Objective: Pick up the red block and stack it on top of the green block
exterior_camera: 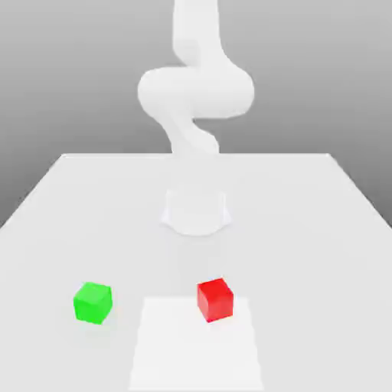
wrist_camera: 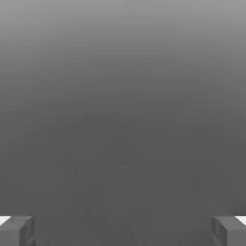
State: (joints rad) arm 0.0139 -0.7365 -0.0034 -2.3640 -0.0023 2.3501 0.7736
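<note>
The red block [exterior_camera: 215,299] sits near the middle of the table's [exterior_camera: 306,253] near edge, overlapping a bright white patch [exterior_camera: 196,352]. The green block [exterior_camera: 93,303] lies apart from it, toward the near corner on the exterior view's left. My gripper [wrist_camera: 123,233] is spread open, holding nothing.

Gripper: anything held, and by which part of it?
Nothing held: the gripper is open with nothing between its fingers, and the red block and green block are down on the table.
</note>
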